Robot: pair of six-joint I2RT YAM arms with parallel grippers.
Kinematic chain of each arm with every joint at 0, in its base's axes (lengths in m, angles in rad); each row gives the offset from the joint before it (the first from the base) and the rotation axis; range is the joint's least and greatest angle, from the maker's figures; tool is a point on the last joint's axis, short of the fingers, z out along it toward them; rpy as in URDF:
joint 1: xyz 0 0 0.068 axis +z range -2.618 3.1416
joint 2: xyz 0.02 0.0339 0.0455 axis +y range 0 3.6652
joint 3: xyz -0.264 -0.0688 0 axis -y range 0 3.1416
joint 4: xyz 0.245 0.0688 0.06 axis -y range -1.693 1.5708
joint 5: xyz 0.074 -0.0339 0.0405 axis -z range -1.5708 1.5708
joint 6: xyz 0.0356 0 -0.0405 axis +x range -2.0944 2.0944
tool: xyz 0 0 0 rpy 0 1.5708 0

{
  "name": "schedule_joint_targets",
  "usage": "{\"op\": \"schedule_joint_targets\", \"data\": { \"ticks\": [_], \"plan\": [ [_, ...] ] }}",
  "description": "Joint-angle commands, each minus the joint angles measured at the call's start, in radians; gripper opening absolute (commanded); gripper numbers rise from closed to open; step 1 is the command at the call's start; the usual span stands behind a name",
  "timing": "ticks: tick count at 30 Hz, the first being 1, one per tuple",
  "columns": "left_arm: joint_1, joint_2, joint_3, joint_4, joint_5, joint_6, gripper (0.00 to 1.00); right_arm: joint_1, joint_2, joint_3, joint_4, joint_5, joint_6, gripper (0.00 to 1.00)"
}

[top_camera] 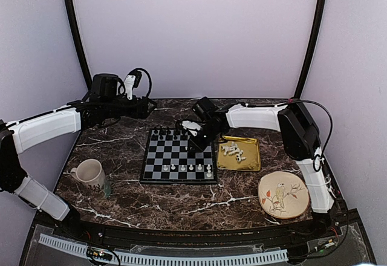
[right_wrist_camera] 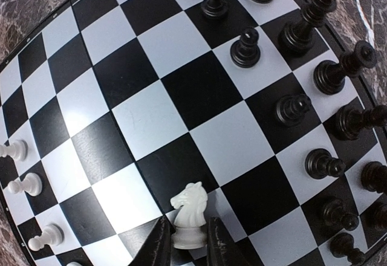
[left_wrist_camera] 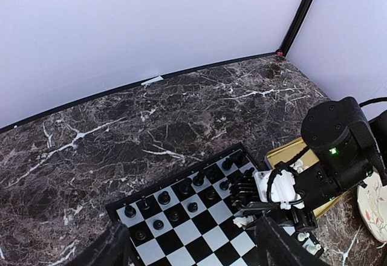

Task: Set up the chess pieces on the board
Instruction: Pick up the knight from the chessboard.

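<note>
Right claw grips a white knight upright over the board. White pawns stand toward the board's near edge. Left claw, open, hangs farther away.

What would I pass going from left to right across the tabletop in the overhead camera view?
Mug → chessboard → gold tray → bird-painted plate.
</note>
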Motion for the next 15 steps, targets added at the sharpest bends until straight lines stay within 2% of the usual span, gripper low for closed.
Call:
{"op": "schedule_joint_targets", "data": {
  "ticks": [1, 7, 11, 15],
  "plan": [
    [0.006, -0.013, 0.000, 0.003, 0.010, 0.002, 0.74, 0.017, 0.021, -0.003, -0.023, 0.039, -0.034, 0.18],
    [0.005, -0.005, 0.002, -0.001, 0.012, -0.002, 0.74, 0.014, -0.049, -0.078, 0.017, 0.051, -0.056, 0.09],
    [0.006, 0.011, -0.001, 0.007, 0.013, -0.036, 0.73, -0.014, -0.193, -0.203, 0.122, -0.065, -0.065, 0.08],
    [0.004, 0.051, 0.001, 0.029, 0.061, -0.141, 0.70, -0.060, -0.332, -0.301, 0.222, -0.204, -0.049, 0.08]
  ]
}}
